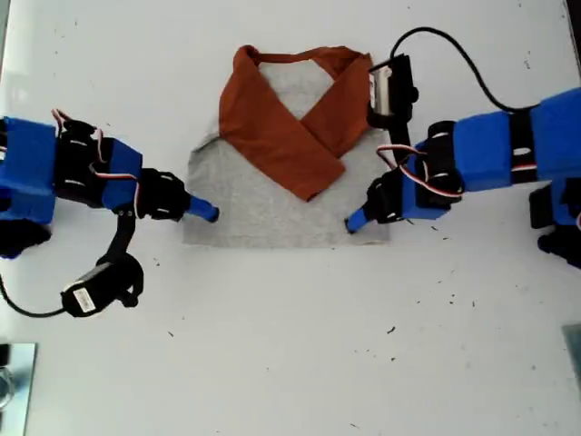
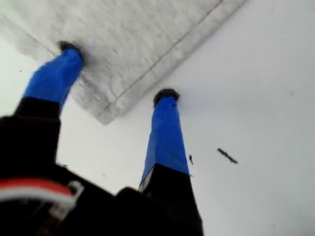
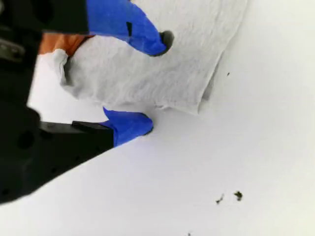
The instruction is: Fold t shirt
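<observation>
My first gripper stands open astride a hem corner of the t shirt. One fingertip presses on the grey cloth by the hem, and the other touches the table just off the side edge. My second gripper is open too, at the shirt's opposite hem corner. Its upper finger hangs over the cloth and its lower one rests on the table just beside the side edge. Neither holds anything yet.

The shirt lies flat on the table, neckband away from the hem, with the rust-orange sleeves crossed over its chest.

The main risk is a poor pinch. Neither table-side finger appears to be under the cloth, so closing may only bunch the corner or push it inward. The jaws may also catch just one layer, leaving the back panel behind when the hem lifts.

The two grippers sit differently on their corners — if one bites deeper, the fold line will probably skew. The crossed sleeves lie loose on the chest, and a quick or uneven lift could slide them apart, undoing that part of the fold. The soft cloth may also slip from a shallow grip midway.
</observation>
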Controlling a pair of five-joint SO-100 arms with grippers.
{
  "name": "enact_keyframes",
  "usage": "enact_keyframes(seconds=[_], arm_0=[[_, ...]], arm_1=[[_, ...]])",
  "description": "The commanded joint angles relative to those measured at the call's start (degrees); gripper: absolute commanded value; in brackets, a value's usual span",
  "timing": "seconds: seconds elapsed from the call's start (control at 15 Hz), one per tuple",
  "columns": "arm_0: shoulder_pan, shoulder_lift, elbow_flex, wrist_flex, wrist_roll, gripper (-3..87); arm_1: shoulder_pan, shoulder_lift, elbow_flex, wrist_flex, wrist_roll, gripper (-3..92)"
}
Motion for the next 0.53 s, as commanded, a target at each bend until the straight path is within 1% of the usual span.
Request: enact_keyframes(seconds=[0.0,0.07,0.13,0.27,0.47], arm_0=[[0.62,-4.39,-2.02,-4.22,-1.14,3.3],[0.70,-5.62,-2.81,-5.10,-0.88,-0.3],[1.14,-6.42,-4.66,-5.10,-0.53,-0.3],[3.25,-5.27,-8.88,-4.31,-0.88,-0.3],[8.79,-1.85,-16.08,-1.14,-0.70,-0.3]], arm_1=[[-0.97,-3.16,0.26,-2.64,2.11,17.5],[-1.14,-3.34,0.26,-3.16,2.02,11.4],[-1.41,-3.25,0.09,-3.16,2.20,3.6],[-2.02,-0.35,-0.62,-2.64,1.14,3.5],[-6.06,16.26,-1.41,0.70,-3.25,3.4]])
